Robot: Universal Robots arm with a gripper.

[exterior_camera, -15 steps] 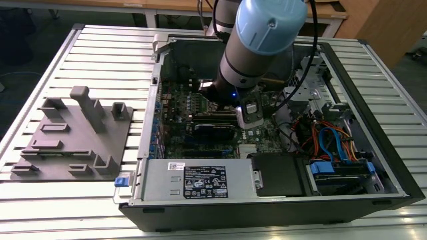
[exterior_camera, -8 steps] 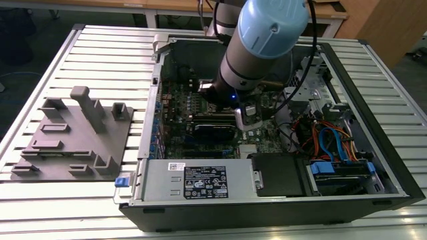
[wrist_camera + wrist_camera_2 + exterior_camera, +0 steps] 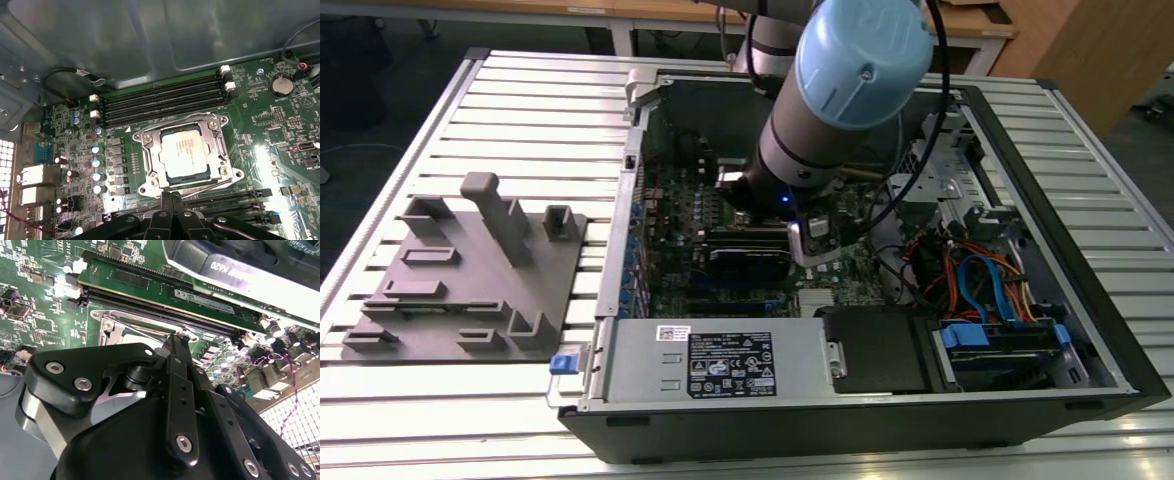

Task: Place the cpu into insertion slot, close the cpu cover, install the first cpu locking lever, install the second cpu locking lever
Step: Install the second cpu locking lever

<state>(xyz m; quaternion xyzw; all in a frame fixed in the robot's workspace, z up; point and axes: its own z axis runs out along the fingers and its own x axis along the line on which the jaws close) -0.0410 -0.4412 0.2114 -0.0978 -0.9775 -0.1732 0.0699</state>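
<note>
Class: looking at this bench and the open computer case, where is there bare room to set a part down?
The slatted table is bare behind the grey fixture. Inside the computer case it is crowded: the tool sits by the cpu.

My exterior view: high, angled down over open computer case [image 3: 881,300] on worktop [image 3: 520,100]. My first wrist view: close, facing motherboard [image 3: 260,130]. Second wrist view: closer, behind fingers [image 3: 175,347]. Both share socket area.
</note>
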